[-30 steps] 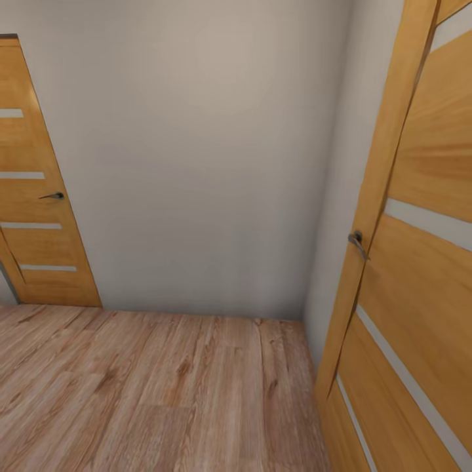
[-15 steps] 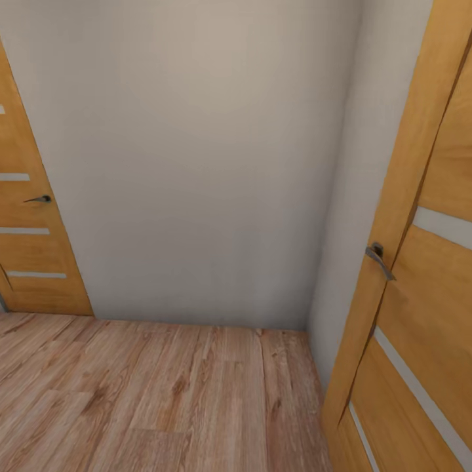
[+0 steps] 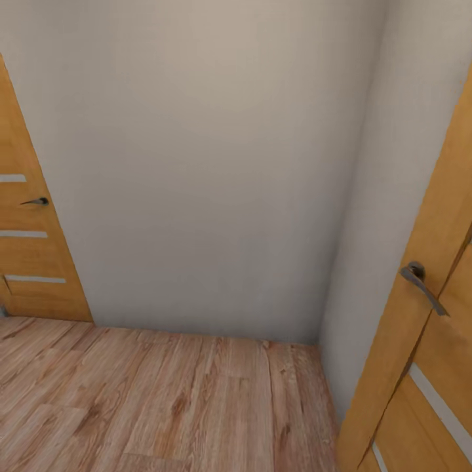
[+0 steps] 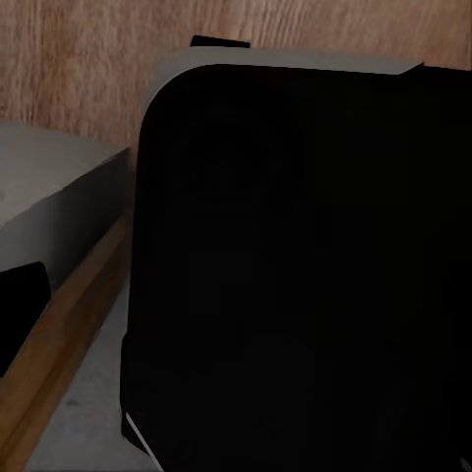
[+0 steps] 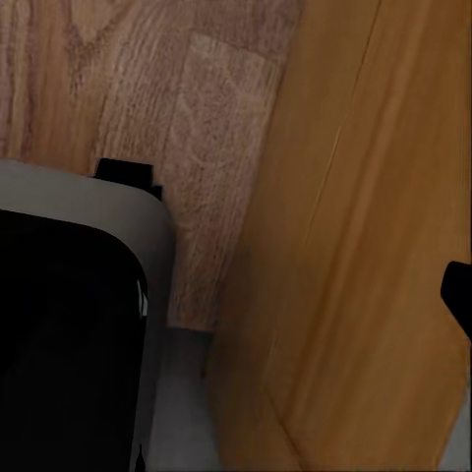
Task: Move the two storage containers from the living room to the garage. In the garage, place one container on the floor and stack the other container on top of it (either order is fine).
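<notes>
1. The head view faces a corner of a room with a light wood-plank floor (image 3: pixel 164 400), the kind that belongs to the living room side of the house rather than a grey concrete one.
2. A plain pale wall (image 3: pixel 196 164) stands straight ahead and meets a second pale wall (image 3: pixel 387 196) at the right, forming the corner.
3. At the left edge stands a wooden door (image 3: pixel 29 262) with pale horizontal strips and a dark lever handle (image 3: pixel 34 201); it meets the floor beside the facing wall.
4. At the right edge a second wooden door (image 3: pixel 419 367) of the same make rises close to the camera, tilted in the picture, with a grey lever handle (image 3: pixel 423 285) standing out from its edge and a pale strip low on its panel.
5. In the left wrist view a large black rounded body (image 4: pixel 305 275) with a pale grey rim sits close to the lens, with plank floor beyond it and a wooden strip (image 4: pixel 59 344) running beside grey surfaces.
6. In the right wrist view a similar black body (image 5: pixel 64 344) with a grey rim lies over the plank floor (image 5: pixel 147 88), just beside a wooden door panel (image 5: pixel 364 246).
7. Whether either end effector is open or closed cannot be told from these pictures.
</notes>
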{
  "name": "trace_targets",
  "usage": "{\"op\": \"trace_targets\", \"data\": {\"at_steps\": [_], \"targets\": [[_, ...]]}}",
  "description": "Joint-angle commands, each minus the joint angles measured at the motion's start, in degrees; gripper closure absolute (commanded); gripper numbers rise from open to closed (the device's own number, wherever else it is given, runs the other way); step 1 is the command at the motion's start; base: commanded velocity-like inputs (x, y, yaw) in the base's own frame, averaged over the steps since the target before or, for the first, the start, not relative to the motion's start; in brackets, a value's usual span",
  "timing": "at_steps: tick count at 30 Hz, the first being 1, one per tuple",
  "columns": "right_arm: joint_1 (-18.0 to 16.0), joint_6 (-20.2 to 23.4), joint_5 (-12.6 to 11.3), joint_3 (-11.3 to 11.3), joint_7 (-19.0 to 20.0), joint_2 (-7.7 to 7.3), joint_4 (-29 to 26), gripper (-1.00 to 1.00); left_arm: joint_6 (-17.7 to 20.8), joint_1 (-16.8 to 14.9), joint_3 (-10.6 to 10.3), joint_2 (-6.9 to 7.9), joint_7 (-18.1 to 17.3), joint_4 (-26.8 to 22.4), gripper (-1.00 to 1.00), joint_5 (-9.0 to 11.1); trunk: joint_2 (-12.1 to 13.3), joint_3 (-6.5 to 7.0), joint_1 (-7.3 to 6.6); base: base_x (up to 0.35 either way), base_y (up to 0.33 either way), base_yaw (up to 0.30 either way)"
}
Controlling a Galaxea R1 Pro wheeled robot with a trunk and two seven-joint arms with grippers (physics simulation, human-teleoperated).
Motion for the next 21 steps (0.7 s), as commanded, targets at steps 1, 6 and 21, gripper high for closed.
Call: {"op": "trace_targets", "data": {"at_steps": [1, 6, 21], "targets": [[-0.02, -0.1, -0.5, 0.49, -0.41, -0.07, -0.23, -1.0, -0.13, -0.02, 0.01, -0.02, 0.06, 0.0, -1.0, 0.51, -0.03, -0.05, 0.03, 0.317, 0.0, 0.256], [-0.02, -0.1, -0.5, 0.49, -0.4, -0.07, -0.23, -1.0, -0.13, -0.02, 0.03, -0.02, 0.06, 0.0, -1.0, 0.51, -0.03, -0.05, 0.03, 0.317, 0.0, 0.267], [-0.02, -0.1, -0.56, 0.49, -0.37, -0.24, -0.23, -1.0, -0.13, -0.02, 0.08, -0.02, 0.14, 0.0, -1.0, 0.51, -0.03, -0.05, 0.03, 0.18, -0.003, 0.136]]}}
